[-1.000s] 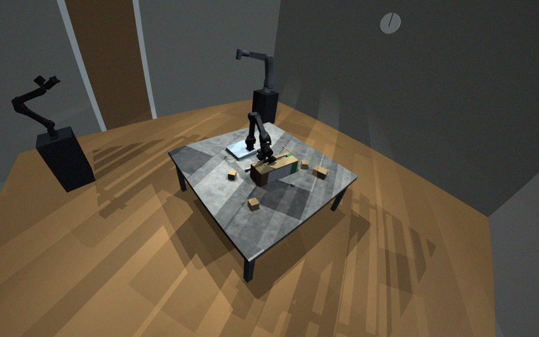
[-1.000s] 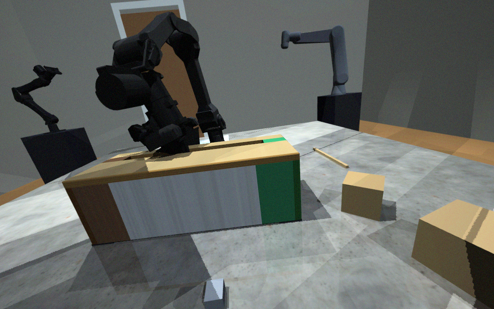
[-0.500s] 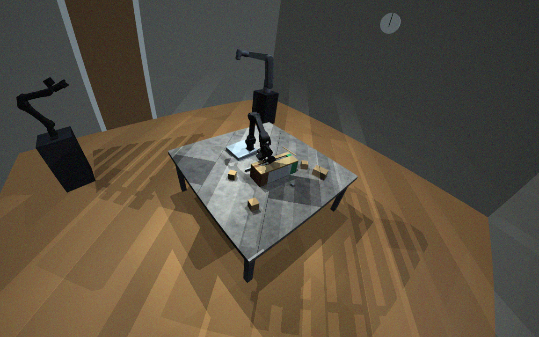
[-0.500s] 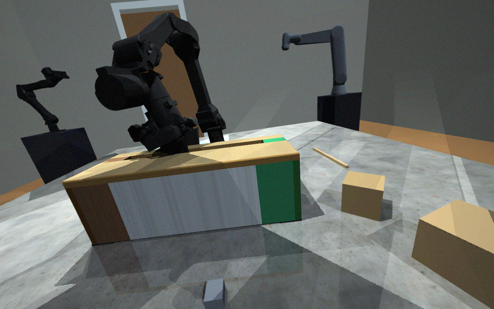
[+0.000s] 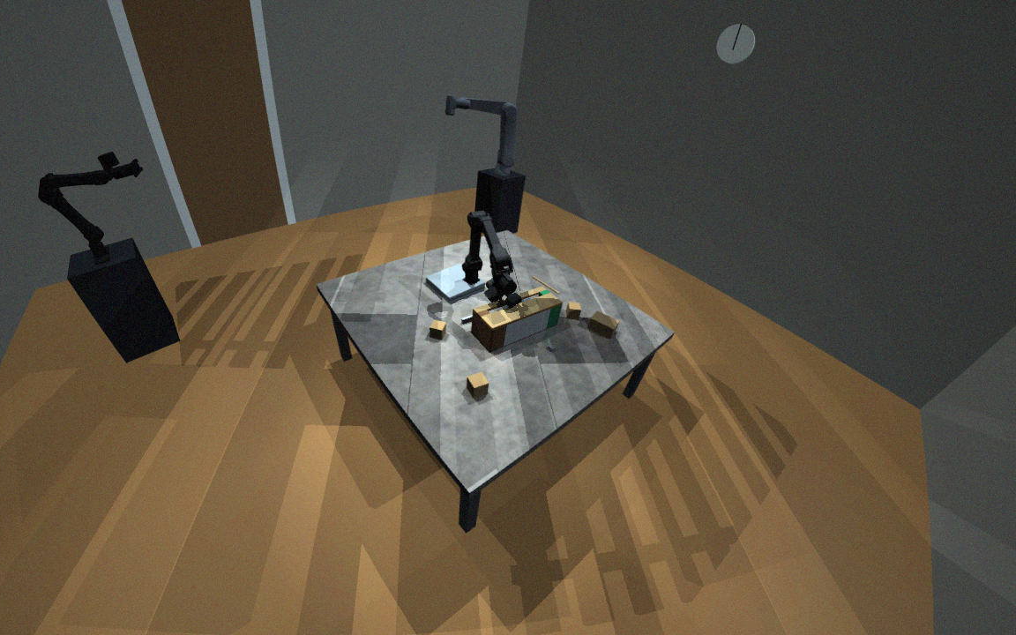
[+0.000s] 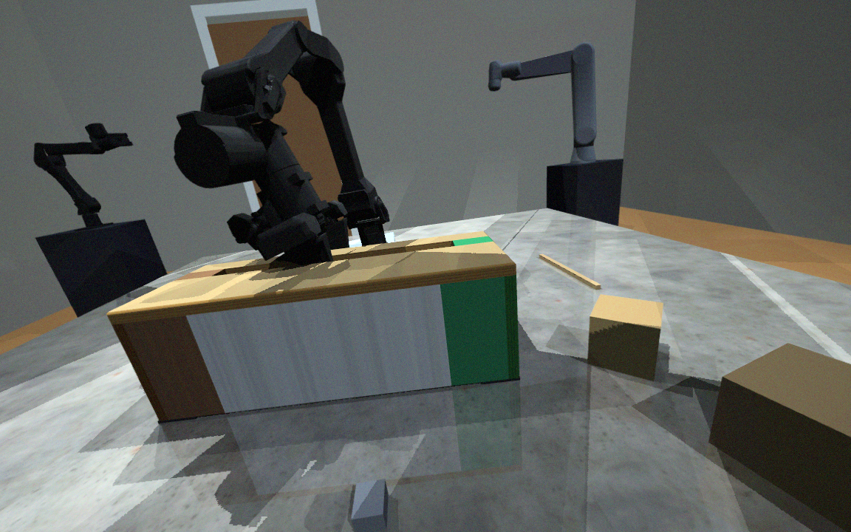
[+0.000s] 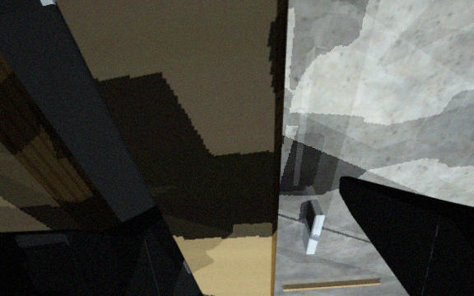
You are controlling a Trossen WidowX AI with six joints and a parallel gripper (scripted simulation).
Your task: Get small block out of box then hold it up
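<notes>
The box (image 5: 527,324) (image 6: 323,350) (image 7: 220,49) stands upright, with a slotted wooden top, a brown end at the left and a green end (image 6: 479,330) at the right in the exterior view. Its front looks pale and reflective, and no block can be made out inside. My gripper (image 5: 508,302) (image 6: 326,243) (image 7: 267,189) is open and low at the box top. One finger is down at the slot; the other is beyond the back edge. The back strip of the box top and a small pale thing on the table beyond show between them. A small grey-blue block (image 6: 368,505) lies on the table in front of the box; I cannot tell whether it is the task's block.
A wooden cube (image 5: 573,310) (image 6: 626,340) and a larger wooden block (image 5: 602,324) (image 6: 805,403) lie beyond the green end. A thin stick (image 5: 545,285) (image 6: 569,271) (image 7: 332,284) lies behind. Other cubes (image 5: 437,330) (image 5: 477,385) stand left and in front.
</notes>
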